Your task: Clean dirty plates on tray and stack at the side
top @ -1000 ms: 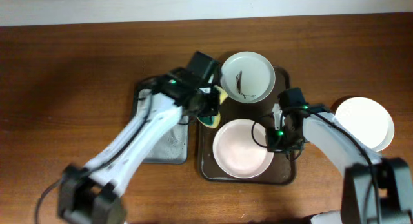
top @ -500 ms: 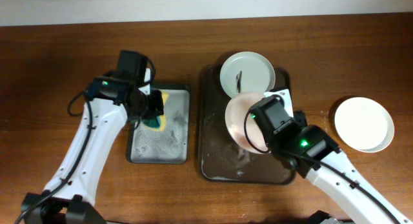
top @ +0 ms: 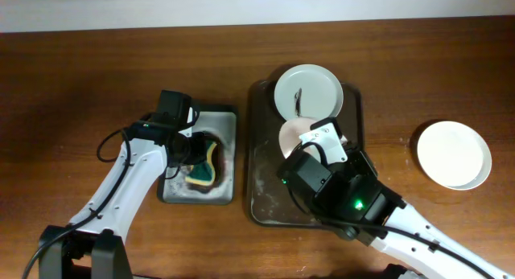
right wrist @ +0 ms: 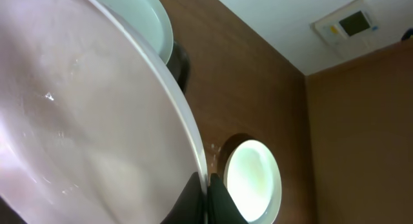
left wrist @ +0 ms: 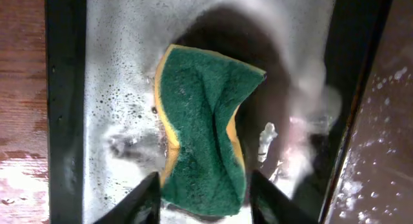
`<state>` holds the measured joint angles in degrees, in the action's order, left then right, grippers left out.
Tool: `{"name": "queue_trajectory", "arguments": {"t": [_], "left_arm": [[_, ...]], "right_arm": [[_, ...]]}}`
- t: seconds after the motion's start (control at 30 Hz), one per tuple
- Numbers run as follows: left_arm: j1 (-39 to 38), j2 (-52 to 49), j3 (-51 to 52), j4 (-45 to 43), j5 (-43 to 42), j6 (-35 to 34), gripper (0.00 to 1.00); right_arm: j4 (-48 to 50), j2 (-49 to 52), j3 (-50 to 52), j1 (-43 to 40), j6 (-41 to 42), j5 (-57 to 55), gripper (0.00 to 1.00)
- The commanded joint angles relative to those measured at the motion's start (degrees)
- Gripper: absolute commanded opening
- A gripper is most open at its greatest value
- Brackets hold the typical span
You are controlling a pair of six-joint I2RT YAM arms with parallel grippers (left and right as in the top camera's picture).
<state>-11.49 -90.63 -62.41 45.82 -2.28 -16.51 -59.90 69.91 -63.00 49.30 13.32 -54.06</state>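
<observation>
My right gripper (right wrist: 208, 185) is clamped on the rim of the pink plate (right wrist: 84, 108), holding it tilted above the tray (top: 261, 190). My left gripper (left wrist: 205, 201) straddles the sponge (left wrist: 206, 121) in the basin (left wrist: 110, 88); I can't tell whether it's squeezing.

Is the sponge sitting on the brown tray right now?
No, the sponge lies inside the wet grey basin.

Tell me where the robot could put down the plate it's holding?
Bare table lies between the tray and the clean plate, and more left of the basin with the sponge. The tray's far end is crowded: the dirty plate and the held plate in the right gripper.
</observation>
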Motion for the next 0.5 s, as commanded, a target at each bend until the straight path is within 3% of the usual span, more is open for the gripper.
{"name": "queue_trajectory", "arguments": {"t": [0.0, 0.17, 0.47], "left_arm": [[0.09, 1.75, -1.92, 0.52, -0.76, 0.33, 0.52], [0.04, 5.38, -4.46, 1.53, -3.76, 0.33, 0.61], [0.04, 6.45, -4.44, 2.84, -4.33, 0.33, 0.68]], "right_arm": [[-0.87, -0.87, -1.77, 2.08, 0.39, -6.51, 0.04], [-1.29, -0.87, -1.79, 5.31, -1.29, -9.16, 0.04], [-1.27, -0.87, -1.79, 9.64, -4.52, -15.98, 0.04]]}}
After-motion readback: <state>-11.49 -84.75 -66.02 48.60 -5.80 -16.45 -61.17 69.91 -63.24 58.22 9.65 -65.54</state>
